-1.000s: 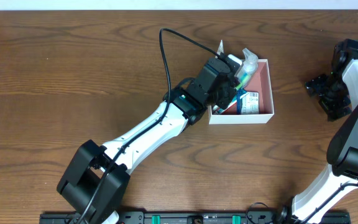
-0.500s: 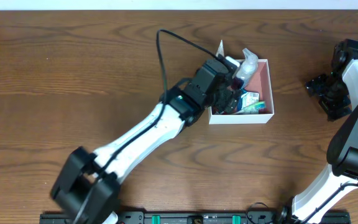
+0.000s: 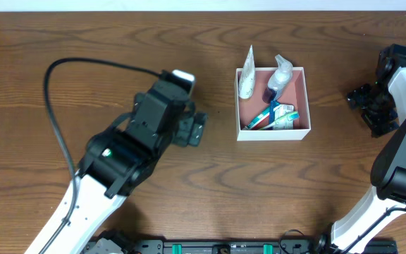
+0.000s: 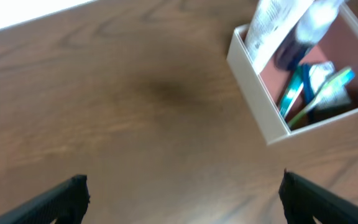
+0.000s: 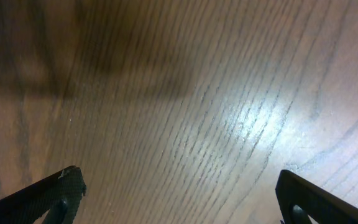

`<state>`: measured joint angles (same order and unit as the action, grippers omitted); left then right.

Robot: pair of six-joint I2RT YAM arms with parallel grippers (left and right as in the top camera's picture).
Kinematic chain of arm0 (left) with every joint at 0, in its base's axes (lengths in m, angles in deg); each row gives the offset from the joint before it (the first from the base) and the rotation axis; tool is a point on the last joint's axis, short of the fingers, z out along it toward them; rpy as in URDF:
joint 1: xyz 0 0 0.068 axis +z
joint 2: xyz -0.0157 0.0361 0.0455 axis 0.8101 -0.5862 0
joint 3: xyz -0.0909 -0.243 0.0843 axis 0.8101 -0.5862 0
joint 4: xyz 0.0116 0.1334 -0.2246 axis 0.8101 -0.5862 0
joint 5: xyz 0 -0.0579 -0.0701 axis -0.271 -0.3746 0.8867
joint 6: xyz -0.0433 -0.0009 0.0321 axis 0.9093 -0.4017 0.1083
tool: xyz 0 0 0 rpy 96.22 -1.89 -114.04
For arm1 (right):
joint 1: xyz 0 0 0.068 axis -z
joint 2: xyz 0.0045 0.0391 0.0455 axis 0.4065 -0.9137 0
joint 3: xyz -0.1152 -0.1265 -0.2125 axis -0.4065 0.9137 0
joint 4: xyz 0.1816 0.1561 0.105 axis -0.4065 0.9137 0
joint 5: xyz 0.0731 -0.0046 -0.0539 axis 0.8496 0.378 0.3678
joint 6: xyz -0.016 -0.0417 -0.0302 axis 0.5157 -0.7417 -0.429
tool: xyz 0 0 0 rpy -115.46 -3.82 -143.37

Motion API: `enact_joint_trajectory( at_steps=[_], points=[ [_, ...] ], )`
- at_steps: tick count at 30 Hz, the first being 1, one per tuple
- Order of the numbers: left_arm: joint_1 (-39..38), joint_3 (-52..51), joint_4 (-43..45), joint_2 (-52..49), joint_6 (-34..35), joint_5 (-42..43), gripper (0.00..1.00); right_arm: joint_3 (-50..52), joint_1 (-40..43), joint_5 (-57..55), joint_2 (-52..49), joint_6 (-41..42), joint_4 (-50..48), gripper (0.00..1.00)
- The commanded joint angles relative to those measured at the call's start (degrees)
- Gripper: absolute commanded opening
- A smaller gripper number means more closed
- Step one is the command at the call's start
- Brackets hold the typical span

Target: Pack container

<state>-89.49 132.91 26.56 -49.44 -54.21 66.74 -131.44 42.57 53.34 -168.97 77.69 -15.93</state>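
Left gripper (image 3: 194, 129) spread wide, pointing downward, right gripper (image 3: 363, 99) apparently spread wide too

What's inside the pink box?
In the container: a white tube and a clear bottle sticking up past the rim, with toothbrushes and a green-and-white packet lying lower down. Whatever lies under them is covered.

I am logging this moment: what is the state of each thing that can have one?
container: open-topped, partly filled.
white tube: leaning on the left wall, sticking out.
clear bottle: tilted, top past the rim.
toothbrush: lying inside.
left pincer: open, empty.
right pincer: open, empty.
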Motion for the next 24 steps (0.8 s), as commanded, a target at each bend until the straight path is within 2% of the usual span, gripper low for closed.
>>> enact_joint_trajectory(
  at_steps=[1,19,24],
  points=[
    [0.22,0.28,-2.49,1.77,0.98,-1.73,0.98,0.0,0.11,-0.66,0.92,0.87,0.04,0.99],
    [0.26,-0.28,-5.03,2.43,0.98,-1.44,0.98,0.02,0.11,-0.66,0.92,0.9,0.04,0.99],
    [3.48,-6.51,-0.15,7.63,0.96,0.83,0.98,0.0,0.11,-0.66,0.92,0.9,0.04,0.99]
  ],
)
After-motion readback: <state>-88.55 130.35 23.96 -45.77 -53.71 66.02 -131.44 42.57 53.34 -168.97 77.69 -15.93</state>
